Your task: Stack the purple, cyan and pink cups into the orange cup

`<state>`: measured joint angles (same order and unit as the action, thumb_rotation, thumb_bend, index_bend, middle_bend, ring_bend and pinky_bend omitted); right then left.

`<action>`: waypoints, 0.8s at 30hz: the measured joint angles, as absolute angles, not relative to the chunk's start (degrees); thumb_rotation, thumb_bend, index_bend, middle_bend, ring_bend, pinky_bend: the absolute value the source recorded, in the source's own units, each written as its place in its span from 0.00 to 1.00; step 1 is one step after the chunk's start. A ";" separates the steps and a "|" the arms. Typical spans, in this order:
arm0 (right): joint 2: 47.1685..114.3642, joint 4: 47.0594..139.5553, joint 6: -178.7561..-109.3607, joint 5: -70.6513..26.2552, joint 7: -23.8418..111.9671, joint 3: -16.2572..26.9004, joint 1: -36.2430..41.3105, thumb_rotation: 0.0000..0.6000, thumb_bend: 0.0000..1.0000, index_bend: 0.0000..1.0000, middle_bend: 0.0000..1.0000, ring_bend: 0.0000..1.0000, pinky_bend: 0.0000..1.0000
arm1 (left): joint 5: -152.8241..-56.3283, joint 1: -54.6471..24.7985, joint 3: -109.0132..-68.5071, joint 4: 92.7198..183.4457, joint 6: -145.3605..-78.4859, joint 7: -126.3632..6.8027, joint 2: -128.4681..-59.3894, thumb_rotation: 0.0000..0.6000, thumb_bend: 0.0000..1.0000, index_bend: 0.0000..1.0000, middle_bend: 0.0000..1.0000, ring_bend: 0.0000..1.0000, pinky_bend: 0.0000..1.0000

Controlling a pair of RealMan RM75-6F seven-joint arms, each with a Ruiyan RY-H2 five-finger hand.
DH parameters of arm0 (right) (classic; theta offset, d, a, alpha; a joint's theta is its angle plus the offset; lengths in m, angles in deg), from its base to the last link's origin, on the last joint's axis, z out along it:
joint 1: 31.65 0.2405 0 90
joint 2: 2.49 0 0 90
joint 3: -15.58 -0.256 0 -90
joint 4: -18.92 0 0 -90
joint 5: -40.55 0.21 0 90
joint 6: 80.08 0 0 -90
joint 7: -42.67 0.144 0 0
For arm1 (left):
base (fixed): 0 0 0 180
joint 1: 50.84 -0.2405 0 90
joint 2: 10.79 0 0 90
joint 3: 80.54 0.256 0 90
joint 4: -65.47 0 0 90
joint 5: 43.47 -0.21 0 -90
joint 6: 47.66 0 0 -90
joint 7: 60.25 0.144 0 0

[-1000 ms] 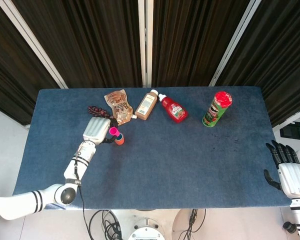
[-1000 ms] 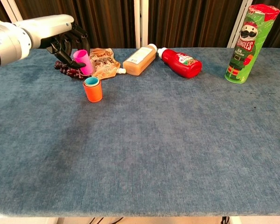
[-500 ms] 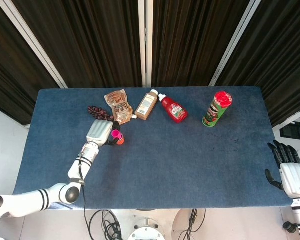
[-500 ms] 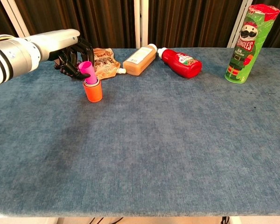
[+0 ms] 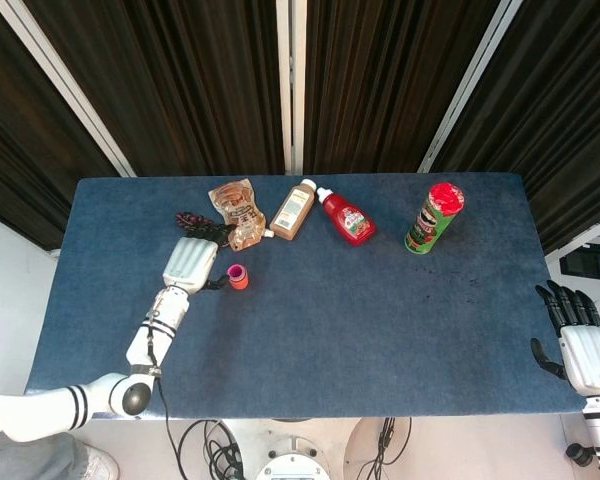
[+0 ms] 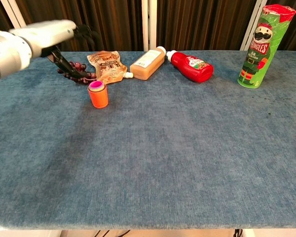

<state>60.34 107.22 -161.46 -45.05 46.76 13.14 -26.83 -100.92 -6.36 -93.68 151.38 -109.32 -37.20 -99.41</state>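
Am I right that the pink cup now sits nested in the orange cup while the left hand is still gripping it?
Not quite: the pink cup is nested in the orange cup, but the left hand no longer grips it. The chest view shows it lifted clear, holding nothing.

A blue table (image 5: 380, 330) holds, left of an upright green Pringles can (image 5: 433, 217), a lying ketchup bottle (image 5: 346, 217), then a brown bottle (image 5: 293, 210), a pouch (image 5: 236, 211), and grapes (image 5: 195, 221) farthest left.

You have the orange cup (image 6: 98, 97) upright on the blue cloth, the pink cup (image 6: 95, 85) nested inside, rim showing.
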 measured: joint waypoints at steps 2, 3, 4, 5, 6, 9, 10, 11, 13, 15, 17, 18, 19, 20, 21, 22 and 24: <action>60.48 107.16 -161.46 -45.48 46.50 13.20 -26.68 1.00 0.36 0.00 0.00 0.00 0.00 | -103.63 -7.92 -92.92 152.70 -113.22 -37.01 -98.24 1.00 0.20 0.11 0.11 0.07 0.09; 60.58 107.11 -161.48 -45.73 46.38 13.24 -26.61 1.00 0.36 0.00 0.00 0.00 0.00 | -105.79 -9.24 -92.28 153.47 -116.17 -37.10 -97.33 1.00 0.19 0.11 0.11 0.07 0.09; 60.77 107.00 -161.54 -46.15 46.28 13.30 -26.49 1.00 0.35 0.00 0.00 0.00 0.00 | -107.53 -10.39 -91.72 153.95 -118.53 -37.29 -96.59 1.00 0.19 0.10 0.11 0.06 0.09; 60.94 106.87 -161.60 -46.53 46.25 13.35 -26.40 1.00 0.34 0.00 0.00 0.00 0.00 | -109.39 -11.67 -91.07 154.36 -120.99 -37.60 -95.77 1.00 0.18 0.09 0.10 0.05 0.08; 61.14 106.69 -161.69 -46.96 46.24 13.41 -26.29 1.00 0.34 0.00 0.00 0.00 0.00 | -112.05 -13.65 -89.99 154.80 -124.32 -38.27 -94.51 1.00 0.17 0.08 0.10 0.04 0.08; 62.08 105.69 -162.10 -48.76 46.22 13.60 -25.81 1.00 0.33 0.00 0.00 0.00 0.00 | -118.69 -19.76 -86.33 155.22 -132.12 -40.61 -90.80 1.00 0.16 0.04 0.09 0.02 0.08; 62.68 105.15 -162.30 -49.43 46.01 13.68 -25.61 1.00 0.33 0.00 0.00 0.00 0.00 | -120.27 -21.70 -85.08 155.16 -134.05 -41.23 -89.68 1.00 0.16 0.04 0.09 0.02 0.08; 63.11 104.75 -162.44 -49.80 45.68 13.73 -25.49 1.00 0.33 0.00 0.00 0.00 0.00 | -121.45 -23.62 -83.82 155.06 -135.66 -41.79 -88.59 1.00 0.16 0.04 0.08 0.01 0.07; 64.04 104.18 -162.69 -50.26 44.48 13.82 -25.32 1.00 0.33 0.00 0.00 0.00 0.00 | -122.99 -27.77 -81.00 154.84 -138.21 -43.11 -86.15 1.00 0.16 0.04 0.07 0.00 0.06; 64.83 103.85 -162.70 -50.35 43.11 13.86 -25.18 1.00 0.33 0.00 0.00 0.00 0.00 | -123.80 -31.18 -78.45 154.65 -139.42 -44.75 -83.92 1.00 0.16 0.04 0.06 0.00 0.05; 65.67 103.69 -162.38 -50.20 41.51 13.88 -24.96 1.00 0.33 0.00 0.00 0.00 0.00 | -124.40 -33.39 -77.01 154.36 -140.06 -46.24 -82.75 1.00 0.16 0.04 0.06 0.00 0.05; 65.93 103.72 -162.10 -50.07 40.90 13.89 -24.84 1.00 0.33 0.00 0.00 0.00 0.00 | -124.67 -34.54 -76.44 154.13 -140.36 -47.20 -82.47 1.00 0.16 0.04 0.06 0.00 0.05; 66.20 103.82 -161.72 -49.92 40.15 13.90 -24.66 1.00 0.33 0.00 0.00 0.00 0.00 | -124.82 -35.26 -76.23 153.90 -140.54 -47.90 -82.40 1.00 0.16 0.04 0.06 0.00 0.05; 66.35 103.94 -161.45 -49.84 39.61 13.91 -24.52 1.00 0.33 0.00 0.00 0.00 0.00 | -124.92 -35.89 -76.13 153.59 -140.69 -48.57 -82.40 1.00 0.16 0.04 0.06 0.00 0.05; 66.48 104.09 -161.19 -49.76 39.08 13.91 -24.37 1.00 0.33 0.00 0.00 0.00 0.00 | -124.97 -36.63 -76.10 153.04 -140.87 -49.39 -82.48 1.00 0.16 0.04 0.05 0.00 0.05; 66.62 104.34 -160.86 -49.65 38.41 13.90 -24.16 1.00 0.33 0.00 0.00 0.00 0.00 | -124.94 -37.12 -76.16 152.61 -140.95 -49.97 -82.60 1.00 0.16 0.04 0.05 0.00 0.05; 66.82 104.74 -160.35 -49.45 37.50 13.84 -23.81 1.00 0.33 0.00 0.00 0.00 0.00 | -124.73 -38.02 -76.52 151.62 -140.99 -51.30 -82.99 1.00 0.16 0.04 0.05 0.00 0.04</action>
